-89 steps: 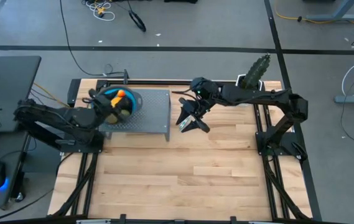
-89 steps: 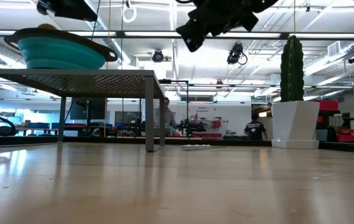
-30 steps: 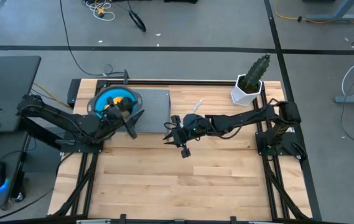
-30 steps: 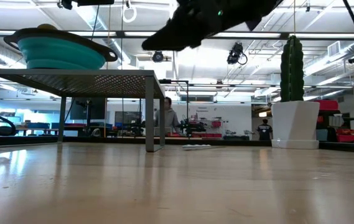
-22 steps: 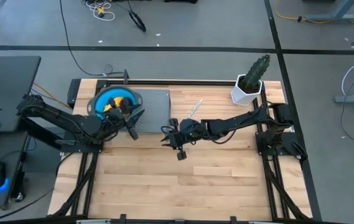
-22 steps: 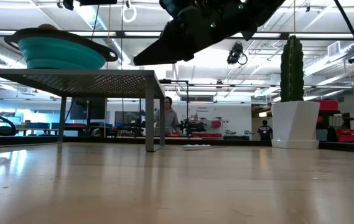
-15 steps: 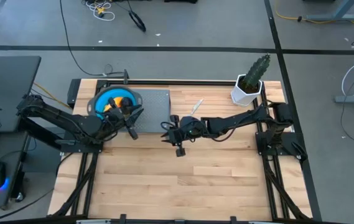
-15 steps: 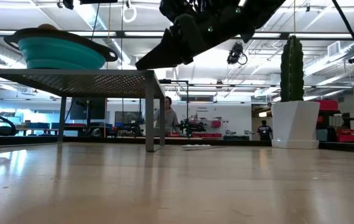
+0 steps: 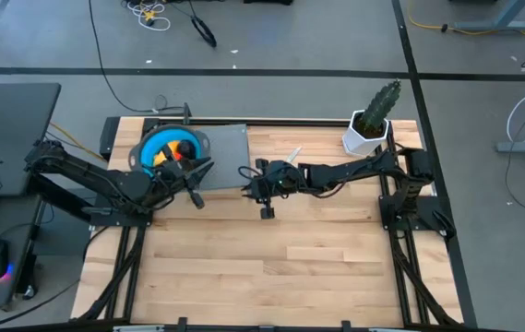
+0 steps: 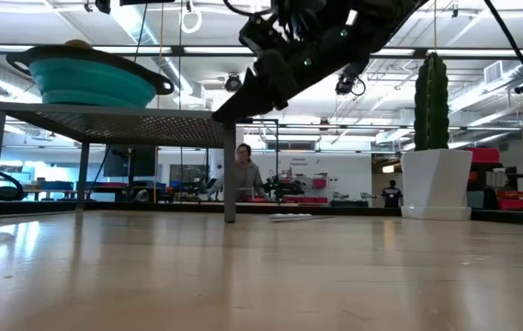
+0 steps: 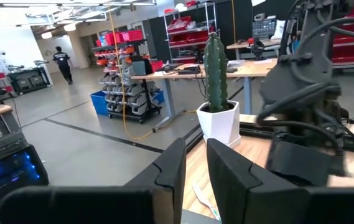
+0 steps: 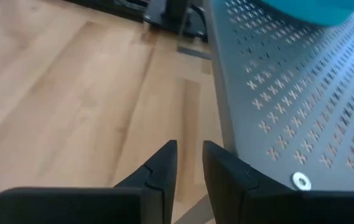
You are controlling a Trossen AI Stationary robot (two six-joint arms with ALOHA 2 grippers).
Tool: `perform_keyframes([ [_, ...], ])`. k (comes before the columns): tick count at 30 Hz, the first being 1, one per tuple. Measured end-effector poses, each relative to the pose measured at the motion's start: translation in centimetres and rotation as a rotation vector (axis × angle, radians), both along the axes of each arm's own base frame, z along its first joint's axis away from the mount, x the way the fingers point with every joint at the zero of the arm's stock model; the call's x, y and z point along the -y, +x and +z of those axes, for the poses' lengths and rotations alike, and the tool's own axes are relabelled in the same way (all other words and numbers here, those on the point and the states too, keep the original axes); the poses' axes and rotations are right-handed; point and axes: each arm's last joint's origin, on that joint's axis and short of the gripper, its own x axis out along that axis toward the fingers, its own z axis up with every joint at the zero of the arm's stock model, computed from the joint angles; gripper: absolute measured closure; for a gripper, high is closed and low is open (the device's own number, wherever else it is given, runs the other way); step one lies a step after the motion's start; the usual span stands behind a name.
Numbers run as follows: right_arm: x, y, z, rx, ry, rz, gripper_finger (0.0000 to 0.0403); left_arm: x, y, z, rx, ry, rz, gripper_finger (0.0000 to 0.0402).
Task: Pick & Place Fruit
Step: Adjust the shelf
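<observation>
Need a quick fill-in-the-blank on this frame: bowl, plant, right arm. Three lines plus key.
1. The teal bowl sits on top of a perforated grey ____.
2. The white pot holds a green ____.
3. In the high view, the right end effector is at the stand's ____ edge.

Missing words: stand; cactus; right
</observation>
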Motion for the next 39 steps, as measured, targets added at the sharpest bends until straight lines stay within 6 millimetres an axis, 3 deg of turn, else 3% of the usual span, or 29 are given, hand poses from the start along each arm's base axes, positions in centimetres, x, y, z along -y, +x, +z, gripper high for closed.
perform_keyframes([
  [18,6.0,-0.7,0.0,0.004,0.011,-0.114,0.0318,0.0,0.0,0.0,0.000,0.000,-0.001,0.0329],
  [32,7.3,-0.7,0.3,0.040,0.014,-0.122,0.0318,0.0,0.0,0.0,-0.003,0.001,-0.002,0.0329],
  [39,8.0,-0.2,-1.2,0.033,-0.003,-0.122,0.0318,0.0,0.0,-0.1,-0.011,0.004,-0.001,0.0329],
])
